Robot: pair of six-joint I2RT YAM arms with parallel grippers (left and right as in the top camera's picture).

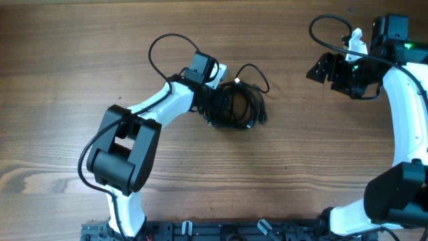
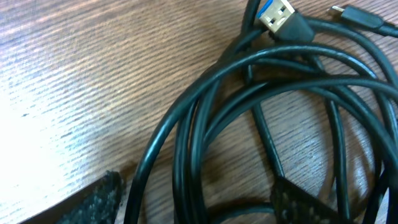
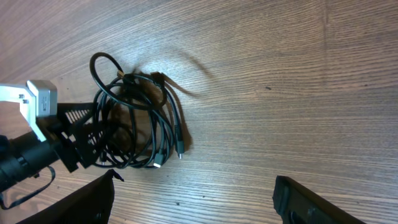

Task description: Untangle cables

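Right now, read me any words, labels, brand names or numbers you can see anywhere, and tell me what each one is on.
No text can be read.
The cables and the USB plug show no print.
The left arm and right arm show no legible label.
The table shows only wood grain.

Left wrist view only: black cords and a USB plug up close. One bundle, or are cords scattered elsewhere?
Observer: One bundle. The cables lie coiled together near the middle of the table; no other loose cord shows.
Reviewer: Where is the other arm?
Observer: The right hand is off to the side, well apart from the bundle, open and empty.
Reviewer: And the left hand?
Observer: The left hand sits at the bundle's edge farthest from the right hand.
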